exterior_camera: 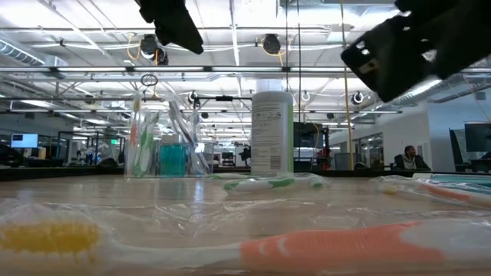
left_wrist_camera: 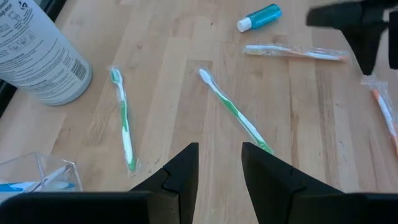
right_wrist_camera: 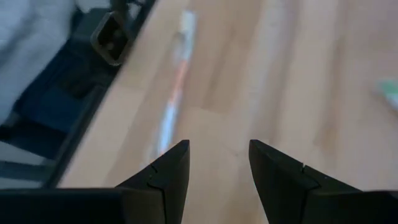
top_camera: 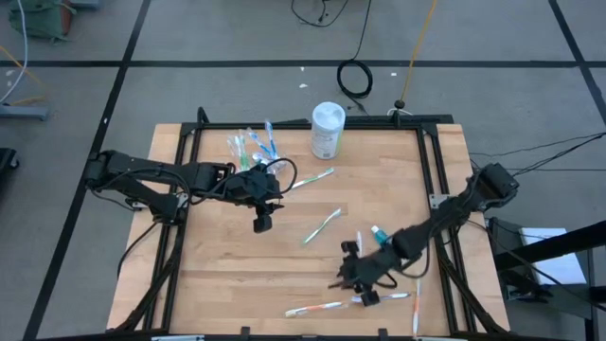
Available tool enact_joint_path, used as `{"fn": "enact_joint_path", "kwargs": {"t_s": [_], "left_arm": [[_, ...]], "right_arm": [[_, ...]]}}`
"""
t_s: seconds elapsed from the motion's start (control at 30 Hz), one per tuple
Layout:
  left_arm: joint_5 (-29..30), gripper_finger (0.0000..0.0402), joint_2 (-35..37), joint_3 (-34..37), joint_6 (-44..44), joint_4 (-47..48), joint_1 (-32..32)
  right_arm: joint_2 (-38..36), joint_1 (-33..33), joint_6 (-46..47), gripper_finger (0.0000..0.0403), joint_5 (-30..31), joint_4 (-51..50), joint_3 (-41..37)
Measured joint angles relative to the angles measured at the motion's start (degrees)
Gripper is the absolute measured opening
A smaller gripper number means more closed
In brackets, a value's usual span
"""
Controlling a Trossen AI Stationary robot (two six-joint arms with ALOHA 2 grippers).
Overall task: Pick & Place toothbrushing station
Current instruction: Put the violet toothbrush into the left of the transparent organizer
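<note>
Orange toothbrush (right_wrist_camera: 174,93) lies ahead of right jaws (open, empty).

Pale matt wooden table (top_camera: 237,256), clear glossy plastic cup (exterior_camera: 165,146), crinkled shiny wrap on toothbrushes (left_wrist_camera: 292,53)

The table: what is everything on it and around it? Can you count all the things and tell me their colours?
Table: one, light wood, under both arms.
Canister: one, white with a pale label, at the table's far edge.
Clear cup: one, see-through, left of the canister.
Toothbrushes in the cup: several, green, blue and white.
Green-and-white toothbrushes: two, lying loose mid-table.
Orange-and-white toothbrushes: about three, lying along the near edge.
Teal tube: one, lying beside the right arm.
Cable coil: one, black, on the floor beyond the table.
Left gripper: dark, open, empty, over mid-table.
Right gripper: dark, open, empty, over the near right part.
</note>
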State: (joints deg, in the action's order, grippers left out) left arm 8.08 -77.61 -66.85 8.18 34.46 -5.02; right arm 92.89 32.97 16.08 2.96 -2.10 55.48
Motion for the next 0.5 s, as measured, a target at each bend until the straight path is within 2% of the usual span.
{"fn": "enact_joint_path", "kwargs": {"t_s": [0.17,0.3,0.5], "left_arm": [[0.0,0.0129,0.0,0.0,0.1,0.0,0.0],[0.0,0.0129,0.0,0.0,-0.1,0.0,0.0],[0.0,0.0129,0.0,0.0,-1.6,0.0,0.0]], "right_arm": [[2.9,2.2,9.3,0.0157,-3.1,-2.7,0.0],[2.2,3.2,19.9,0.0147,-3.0,-7.4,0.0],[2.2,6.8,31.5,0.0126,-2.9,-7.6,0.0]]}}
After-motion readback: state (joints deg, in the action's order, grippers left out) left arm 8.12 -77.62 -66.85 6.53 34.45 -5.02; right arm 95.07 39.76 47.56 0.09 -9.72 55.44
